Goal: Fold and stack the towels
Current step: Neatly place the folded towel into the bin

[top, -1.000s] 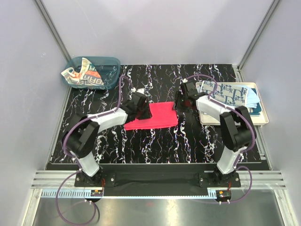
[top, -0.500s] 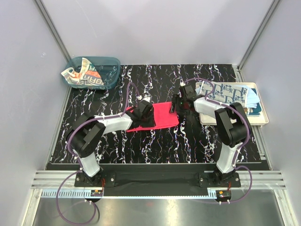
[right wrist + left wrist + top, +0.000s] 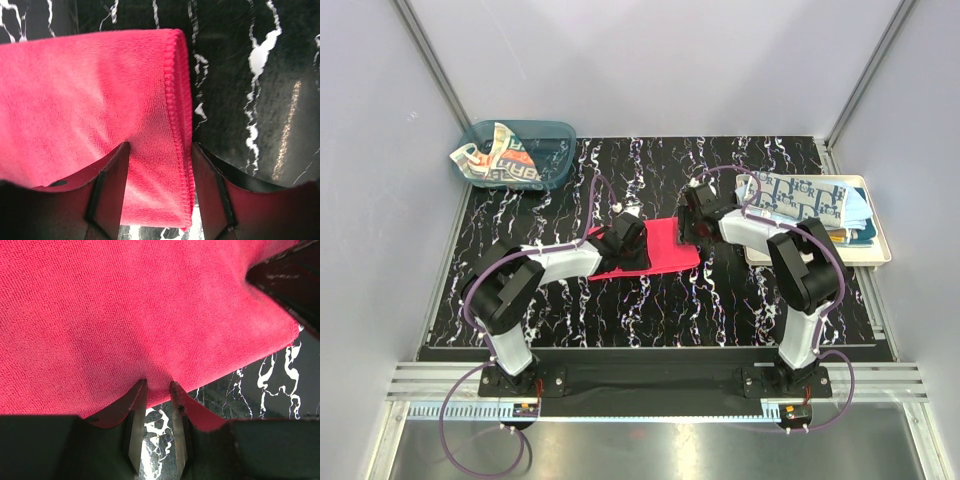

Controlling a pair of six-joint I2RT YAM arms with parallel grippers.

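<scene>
A red-pink towel [image 3: 660, 250] lies folded flat on the black marbled table [image 3: 650, 310]. My left gripper [image 3: 626, 240] is at its left part. In the left wrist view the towel [image 3: 150, 310] fills the frame, and the left gripper [image 3: 156, 387] has its jaws nearly together, resting part open on the towel's near edge. My right gripper [image 3: 691, 221] is at the towel's right end. In the right wrist view it [image 3: 160, 147] is open, its jaws straddling the towel's folded, stitched edge [image 3: 177, 115].
A translucent teal bin [image 3: 556, 133] at the back left holds a red/teal lettered towel [image 3: 505, 160]. A cream tray [image 3: 876, 258] at the right holds a white towel with dark blue print [image 3: 802, 196] on light blue [image 3: 861, 208] and teal cloth.
My left gripper came down and right onto the towel's left part, then held still. My right gripper moved only slightly at the towel's right end.
</scene>
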